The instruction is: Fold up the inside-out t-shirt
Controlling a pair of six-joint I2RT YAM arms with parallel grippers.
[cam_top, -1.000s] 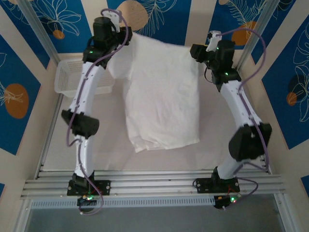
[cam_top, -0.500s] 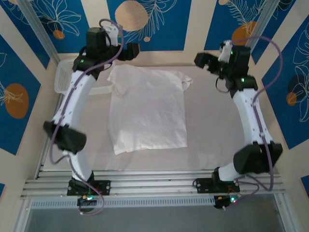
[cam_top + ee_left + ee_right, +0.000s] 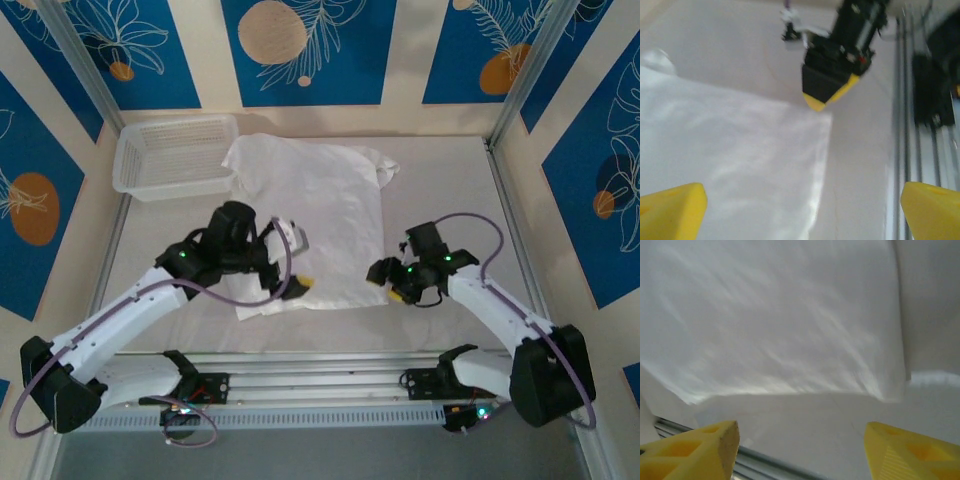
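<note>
The inside-out t-shirt (image 3: pixel 310 220) lies flat on the table, white and slightly wrinkled, with its near hem toward the arms. Over the near middle of the shirt hangs my left gripper (image 3: pixel 287 284), open. In the left wrist view its yellow fingertips (image 3: pixel 671 210) stand wide apart with the t-shirt (image 3: pixel 735 150) and bare table between them; nothing is held. My right gripper (image 3: pixel 388 284) hovers just off the near right corner, also open. In the right wrist view the hem (image 3: pixel 790 390) lies beyond the right gripper's fingertips (image 3: pixel 695 452), which hold nothing.
A white mesh basket (image 3: pixel 175 155) stands at the far left corner of the table, touching the shirt's far left shoulder. Aluminium rails (image 3: pixel 320 375) run along the near edge behind both grippers. The right gripper (image 3: pixel 830 85) shows in the left wrist view, across the hem.
Both grippers let go of the shirt's far edge, and it dropped flat onto the table. Both arms then swung back and down toward the near hem.
</note>
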